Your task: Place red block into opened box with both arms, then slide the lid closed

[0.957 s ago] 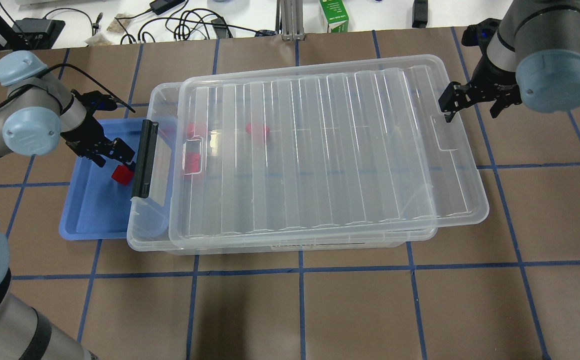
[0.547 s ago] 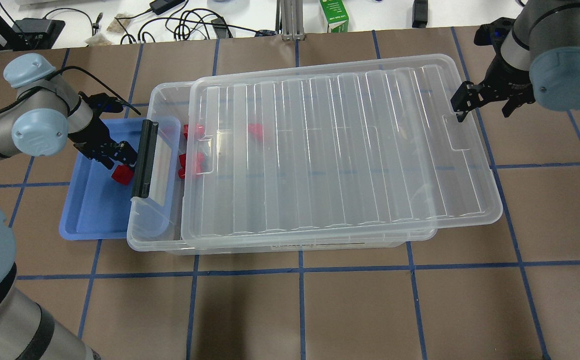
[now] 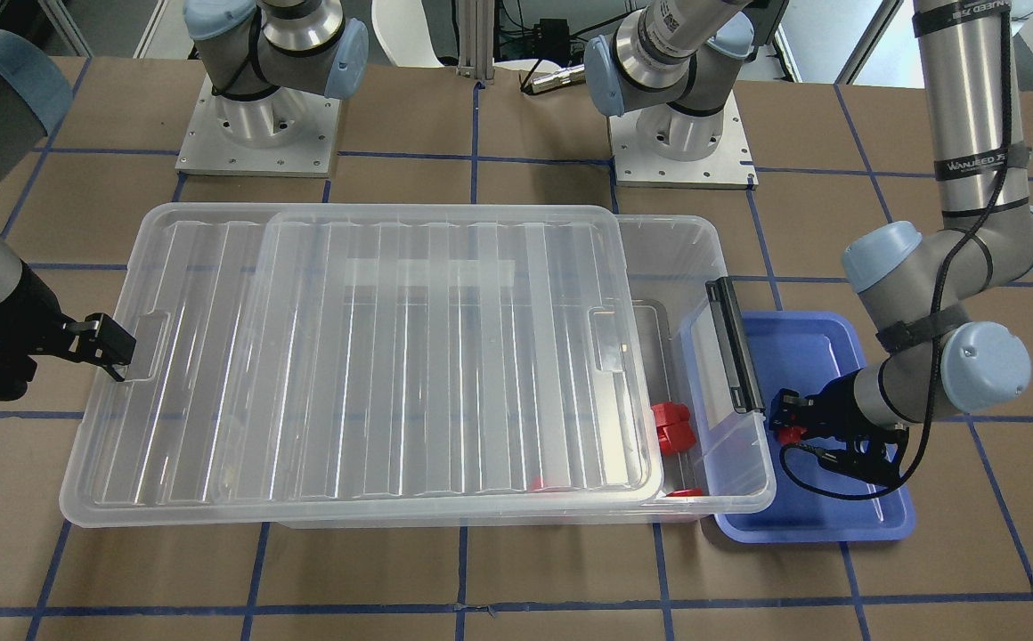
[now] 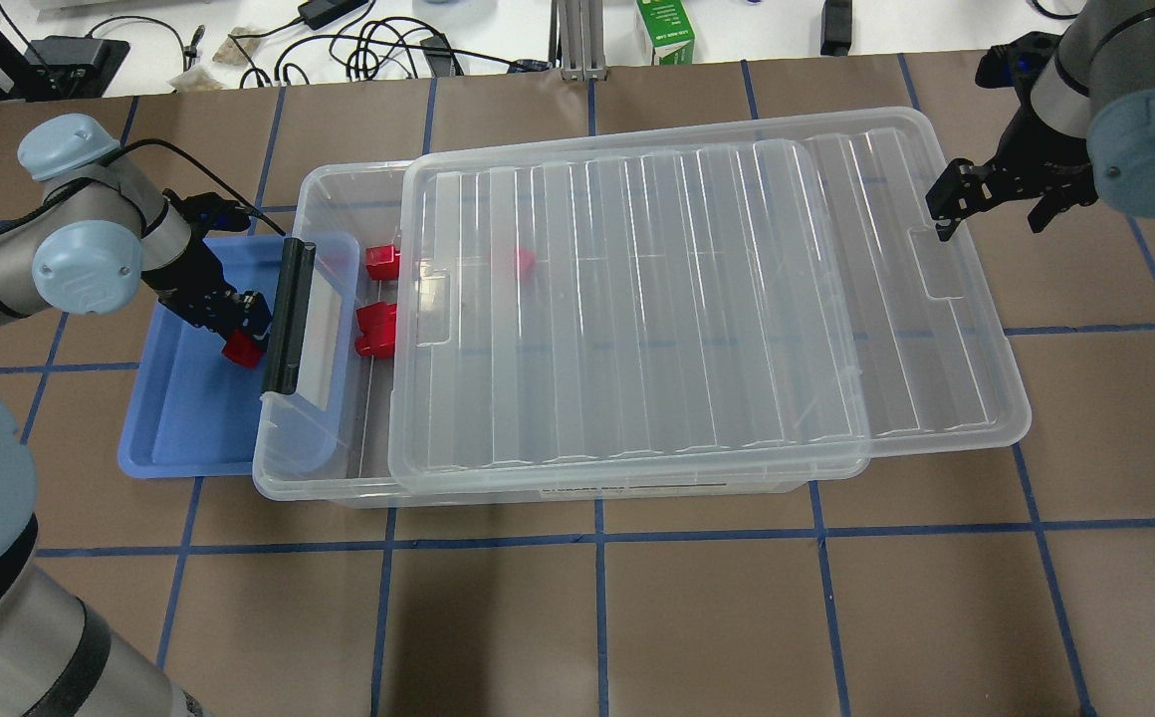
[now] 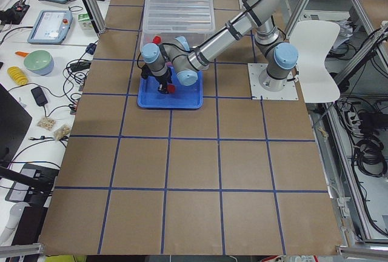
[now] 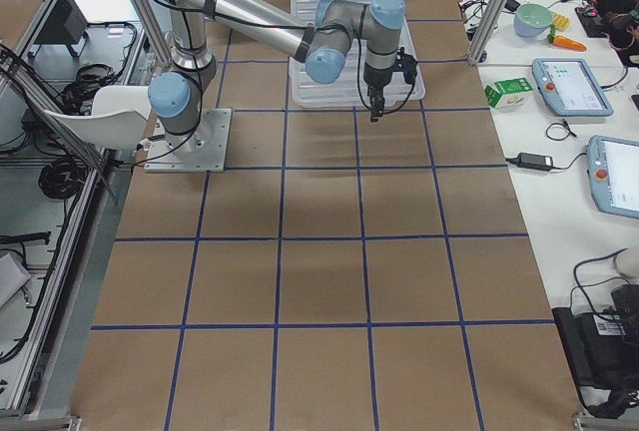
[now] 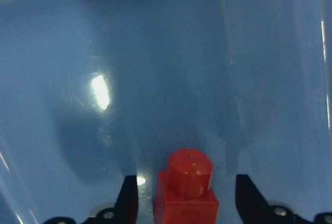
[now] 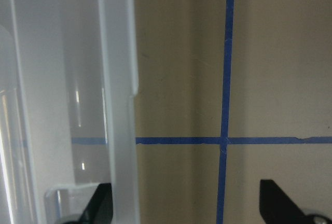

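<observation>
- In the overhead view I am seeing the red block (image 7: 189,182) lying in the blue tray (image 4: 179,428), at the tray's 3 o'clock side, just beside the black clip bar (image 4: 289,314) on the box (image 4: 329,179)
- The left hand (image 4: 239,324) is hanging low over the block with its fingers spread; the wrist view is showing a gap on each side, so it is straddling the block and gripping nothing
- I am judging the block as light, hard, smooth plastic: stiff enough for a firm pinch, but slick
- I am planning to take it on the two flat cube faces, low down, not on the rounded stub, where the pads would be sliding off
- The lid (image 4: 637,299) is resting on the box, shifted toward 3 o'clock, leaving an opening at the 9 o'clock end, where other red pieces (image 4: 378,329) are lying inside
- The right hand (image 4: 996,214) is open at the lid's 3 o'clock short end, with the lid's rim just inside one finger and nothing clamped
- I am expecting the lid to be light, thin and springy, likely to bow or skew if pushed at a corner
- I am judging the middle of that short rim, by the notch, as the best place to push
- The box looks light too, so it may be creeping along the tabletop during the slide
</observation>
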Controlling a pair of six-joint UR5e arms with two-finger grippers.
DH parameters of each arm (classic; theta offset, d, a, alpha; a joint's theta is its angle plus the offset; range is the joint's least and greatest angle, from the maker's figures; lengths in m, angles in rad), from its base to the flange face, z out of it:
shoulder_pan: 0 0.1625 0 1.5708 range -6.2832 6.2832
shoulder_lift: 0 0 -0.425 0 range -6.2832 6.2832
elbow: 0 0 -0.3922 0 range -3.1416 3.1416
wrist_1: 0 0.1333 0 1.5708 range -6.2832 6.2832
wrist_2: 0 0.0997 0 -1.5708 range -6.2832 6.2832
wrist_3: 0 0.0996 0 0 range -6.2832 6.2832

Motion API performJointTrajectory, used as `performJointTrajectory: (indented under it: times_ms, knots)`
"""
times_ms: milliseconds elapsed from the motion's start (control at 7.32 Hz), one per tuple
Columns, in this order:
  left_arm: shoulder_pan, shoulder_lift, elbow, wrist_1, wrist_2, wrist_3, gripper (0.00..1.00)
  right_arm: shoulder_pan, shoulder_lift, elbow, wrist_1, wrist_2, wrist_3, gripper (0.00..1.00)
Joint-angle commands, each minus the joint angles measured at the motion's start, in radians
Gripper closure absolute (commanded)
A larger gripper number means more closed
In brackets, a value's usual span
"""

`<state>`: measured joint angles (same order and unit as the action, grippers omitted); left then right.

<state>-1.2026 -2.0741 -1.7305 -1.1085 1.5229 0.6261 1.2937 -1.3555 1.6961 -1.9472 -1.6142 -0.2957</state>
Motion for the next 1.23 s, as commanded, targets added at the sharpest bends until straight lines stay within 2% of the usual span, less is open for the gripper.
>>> performJointTrajectory:
  times_ms: [0, 410, 820, 1094]
  knots:
    - [0.0, 0.009, 0.002, -0.011, 0.037, 0.003, 1.0, -0.019, -0.002, -0.004, -0.006, -0.016, 0.0, 0.0]
    - [-0.006, 0.072, 0.049, -0.075, 0.042, 0.007, 1.0, -0.047, -0.007, -0.006, -0.006, -0.018, 0.0, 0.0]
    - [-0.008, 0.19, 0.242, -0.389, 0.072, 0.001, 1.0, -0.082, -0.016, -0.001, -0.006, -0.022, 0.0, 0.0]
    - [-0.015, 0.268, 0.33, -0.499, 0.053, -0.032, 1.0, -0.105, -0.019, -0.001, -0.004, -0.026, 0.0, 0.0]
